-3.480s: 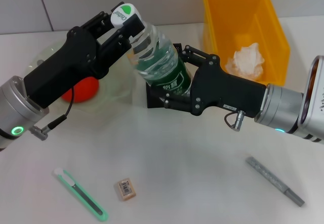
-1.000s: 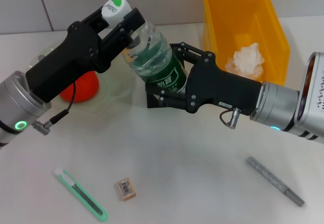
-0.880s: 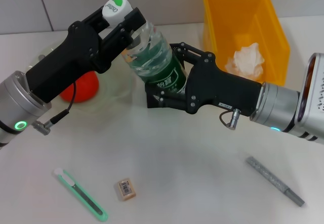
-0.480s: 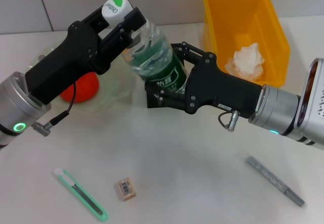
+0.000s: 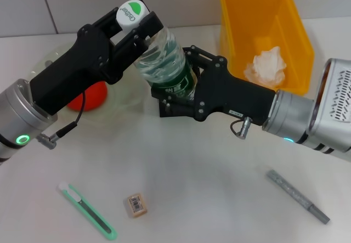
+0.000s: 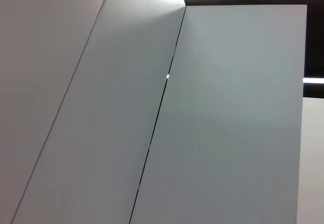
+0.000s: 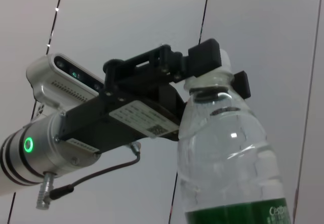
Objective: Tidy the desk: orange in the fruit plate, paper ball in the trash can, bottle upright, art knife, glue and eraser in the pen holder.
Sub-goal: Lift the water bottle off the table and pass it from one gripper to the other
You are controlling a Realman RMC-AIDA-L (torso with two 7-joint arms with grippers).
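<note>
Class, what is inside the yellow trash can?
The paper ball lies inside the trash can, on its floor. The near wall hides part of the floor, so anything there cannot be seen.

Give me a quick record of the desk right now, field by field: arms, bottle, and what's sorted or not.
left gripper: shut on bottle cap
right gripper: shut on bottle body
bottle: tilted, held by both
orange: in fruit plate
paper ball: in trash can
art knife, eraser, glue: loose on desk
pen holder: mostly hidden behind right gripper
</note>
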